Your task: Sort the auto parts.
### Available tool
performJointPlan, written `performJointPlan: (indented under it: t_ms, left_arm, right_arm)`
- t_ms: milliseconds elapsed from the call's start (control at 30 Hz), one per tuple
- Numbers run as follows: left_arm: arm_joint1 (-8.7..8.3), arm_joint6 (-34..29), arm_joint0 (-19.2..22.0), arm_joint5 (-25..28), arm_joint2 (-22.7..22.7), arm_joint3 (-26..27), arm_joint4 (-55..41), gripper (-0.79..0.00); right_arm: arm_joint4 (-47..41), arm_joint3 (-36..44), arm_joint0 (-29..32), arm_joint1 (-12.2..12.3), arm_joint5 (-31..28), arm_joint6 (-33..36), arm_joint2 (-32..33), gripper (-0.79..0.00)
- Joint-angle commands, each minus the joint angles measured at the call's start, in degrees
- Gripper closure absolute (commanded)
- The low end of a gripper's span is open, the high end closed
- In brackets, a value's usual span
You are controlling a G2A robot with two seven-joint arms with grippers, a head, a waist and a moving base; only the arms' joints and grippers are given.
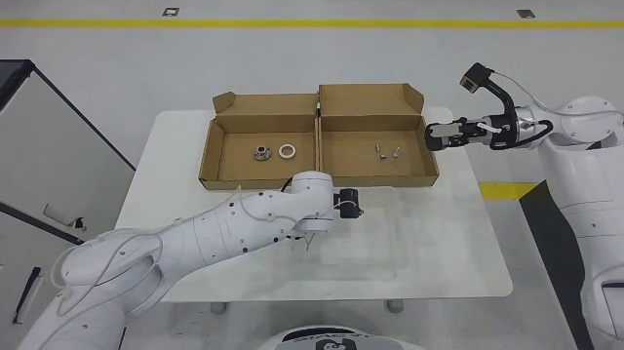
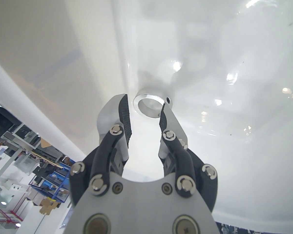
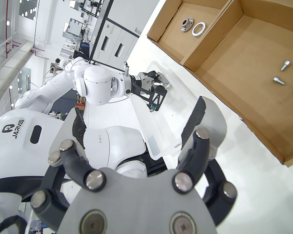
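Auto parts in boxes on white table, yellow-lined floor

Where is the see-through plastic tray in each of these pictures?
Top view: the clear plastic tray lies on the white table, in front of the cardboard boxes, partly under the left arm.
Left wrist view: it is the glossy surface beyond the left tool, with a metal ring lying in it.
Right wrist view: mid-picture, beside the boxes.
Shared landmark: the left tool, its tips inside the tray.
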State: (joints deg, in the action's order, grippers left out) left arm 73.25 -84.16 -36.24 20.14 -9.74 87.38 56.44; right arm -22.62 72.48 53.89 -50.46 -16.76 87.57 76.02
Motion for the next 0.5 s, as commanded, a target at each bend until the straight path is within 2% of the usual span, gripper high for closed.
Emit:
performJointPlan:
  t_ms: [0,267,467]
  left_arm:
    - [0.05,-0.12,-0.15,-0.12,0.0,-0.34,0.31,-0.271]
    - [0.48,-0.36,-0.25,-0.37,0.0,-1.25,1.0,-0.246]
    - [0.8,0.18,-0.6,0.18,0.0,-1.74,1.28,-0.256]
  right_arm:
    - [0.0,0.0,0.0,0.0,0.0,0.0,0.0,-0.785]
    - [0.0,0.0,0.0,0.0,0.0,0.0,0.0,-0.785]
    - [0.0,0.0,0.0,0.0,0.0,0.0,0.0,-0.785]
